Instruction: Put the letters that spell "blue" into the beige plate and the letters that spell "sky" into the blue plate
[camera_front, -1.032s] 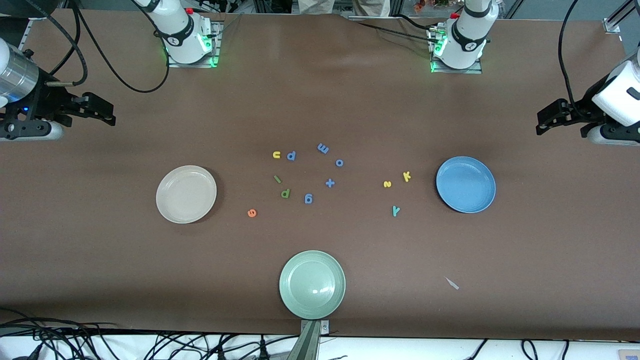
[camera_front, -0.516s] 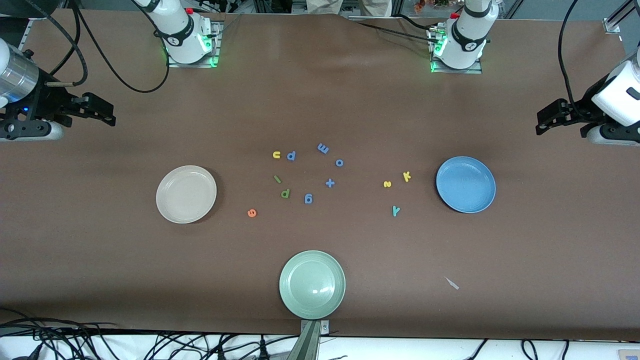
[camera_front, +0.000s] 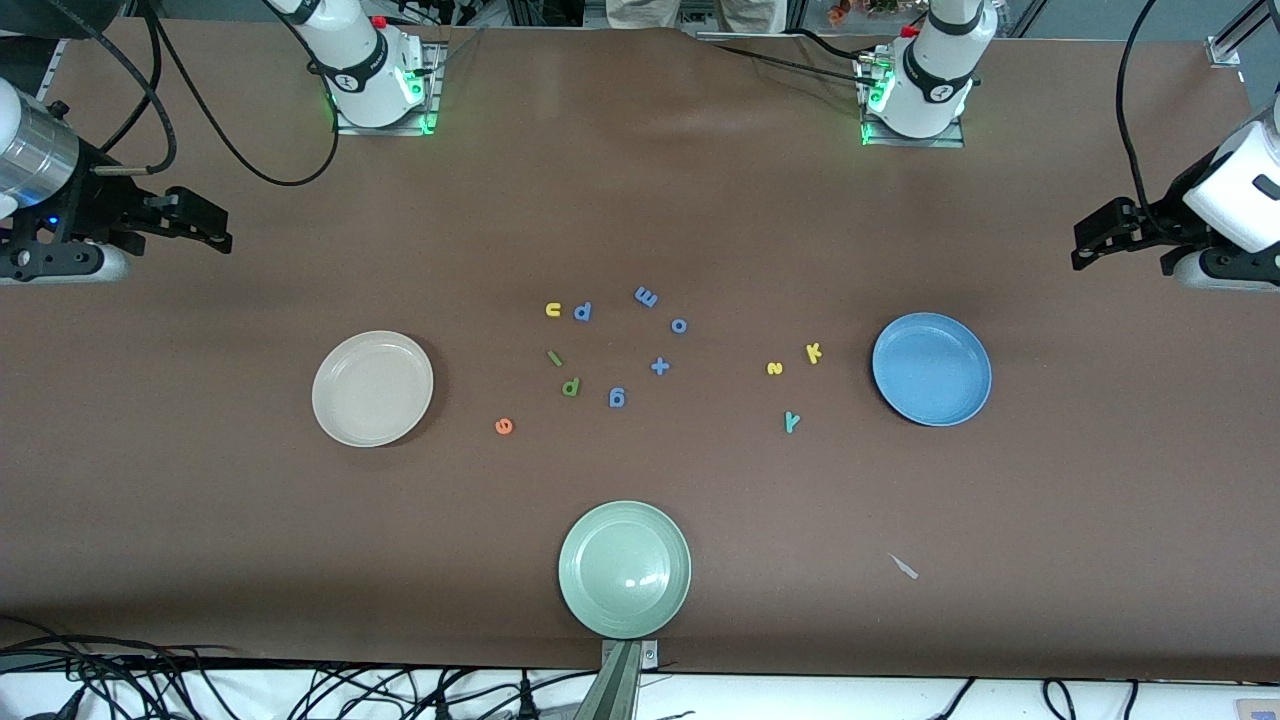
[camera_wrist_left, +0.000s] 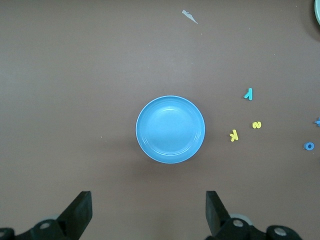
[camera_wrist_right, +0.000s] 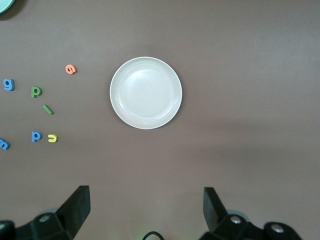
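Note:
The beige plate (camera_front: 372, 388) (camera_wrist_right: 146, 93) lies toward the right arm's end of the table, the blue plate (camera_front: 931, 368) (camera_wrist_left: 170, 129) toward the left arm's end. Between them lie the yellow u (camera_front: 553, 310), green l (camera_front: 554, 358), olive b (camera_front: 570, 387) and orange e (camera_front: 503, 426). Closer to the blue plate are the yellow s (camera_front: 774, 368), yellow k (camera_front: 813, 352) and teal y (camera_front: 791, 421). My right gripper (camera_front: 212, 225) (camera_wrist_right: 146, 207) and left gripper (camera_front: 1085, 240) (camera_wrist_left: 149, 210) hang open over bare table at their own ends, holding nothing.
Blue letters p (camera_front: 583, 312), m (camera_front: 646, 296), o (camera_front: 679, 325), g (camera_front: 617, 398) and a plus sign (camera_front: 659, 366) lie among the task letters. A pale green plate (camera_front: 624, 568) sits near the front edge. A small pale scrap (camera_front: 904, 566) lies beside it.

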